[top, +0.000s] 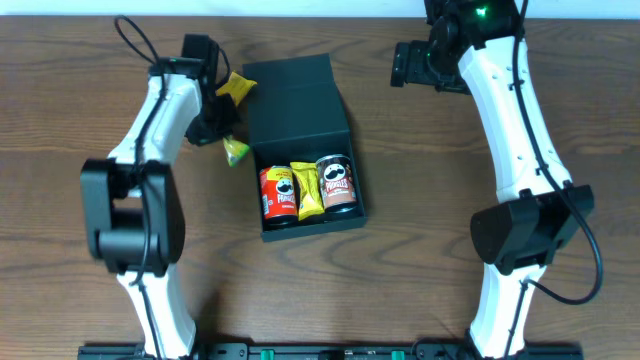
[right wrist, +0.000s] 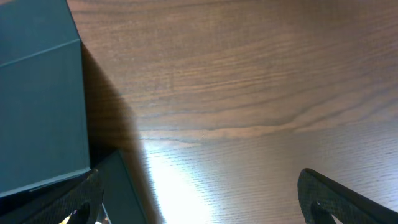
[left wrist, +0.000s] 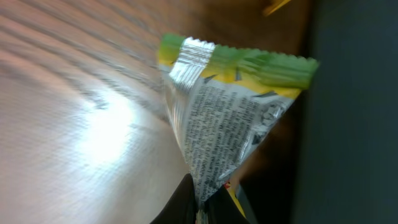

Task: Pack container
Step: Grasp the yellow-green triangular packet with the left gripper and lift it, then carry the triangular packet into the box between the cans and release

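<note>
Packing in progress: the left gripper [top: 226, 132] is clamped on a green-and-yellow snack packet [left wrist: 230, 106], just off the container's [top: 300, 110] left wall.

The container sits mid-table with its lid flap thrown back toward the far side. A red can [top: 279, 192], a yellow packet [top: 310, 190] and a brown can [top: 338, 182] fill the near end. I'd call this the carry-and-drop step. The next move likely means lifting the packet over the left wall and releasing it into whatever room is left, and that looks tight with three items side by side. There's open tabletop [right wrist: 261, 93] to the left, but the wall edge is close. A spare yellow packet [top: 237, 87] lies by the lid. The right gripper [right wrist: 199, 202] hangs with its jaws wide apart and empty beyond the box's far right corner — plenty of clear wood around it.
</note>
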Available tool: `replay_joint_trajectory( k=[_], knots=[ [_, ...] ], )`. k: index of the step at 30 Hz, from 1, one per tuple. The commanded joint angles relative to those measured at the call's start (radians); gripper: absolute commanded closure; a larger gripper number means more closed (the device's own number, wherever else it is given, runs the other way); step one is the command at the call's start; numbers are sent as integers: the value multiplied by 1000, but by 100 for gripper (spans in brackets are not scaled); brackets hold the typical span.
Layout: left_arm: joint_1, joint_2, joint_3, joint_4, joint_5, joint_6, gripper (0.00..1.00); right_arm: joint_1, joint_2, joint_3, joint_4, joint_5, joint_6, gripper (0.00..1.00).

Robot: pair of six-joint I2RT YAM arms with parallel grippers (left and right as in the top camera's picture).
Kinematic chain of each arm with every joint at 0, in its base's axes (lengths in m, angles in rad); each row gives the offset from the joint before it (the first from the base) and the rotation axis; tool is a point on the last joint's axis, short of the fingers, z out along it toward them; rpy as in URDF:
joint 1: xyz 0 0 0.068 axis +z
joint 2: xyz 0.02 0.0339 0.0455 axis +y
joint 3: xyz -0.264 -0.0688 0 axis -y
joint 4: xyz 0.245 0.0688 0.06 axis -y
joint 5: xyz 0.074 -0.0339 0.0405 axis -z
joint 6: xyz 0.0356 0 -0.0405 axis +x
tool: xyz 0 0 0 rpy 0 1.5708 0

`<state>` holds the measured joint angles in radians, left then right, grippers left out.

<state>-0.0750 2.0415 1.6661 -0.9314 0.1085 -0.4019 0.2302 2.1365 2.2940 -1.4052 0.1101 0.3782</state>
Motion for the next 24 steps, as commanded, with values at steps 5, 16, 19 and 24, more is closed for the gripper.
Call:
replay_joint_trajectory(
  k=[5, 16, 19, 24],
  knots=[
    [-20, -223, -1, -111, -45, 74, 91, -8, -5, 22, 13, 17, -13, 1],
    [-316, -266, -1, -175, -179, 175, 89, -8, -5, 22, 28, 18, -21, 1],
    [-378, -263, -2, -166, -179, 169, 87, -8, -5, 22, 31, 18, -21, 1],
    [-425, -262, -40, -161, -164, 26, 88, -8, -5, 22, 32, 17, -27, 1]
  ],
)
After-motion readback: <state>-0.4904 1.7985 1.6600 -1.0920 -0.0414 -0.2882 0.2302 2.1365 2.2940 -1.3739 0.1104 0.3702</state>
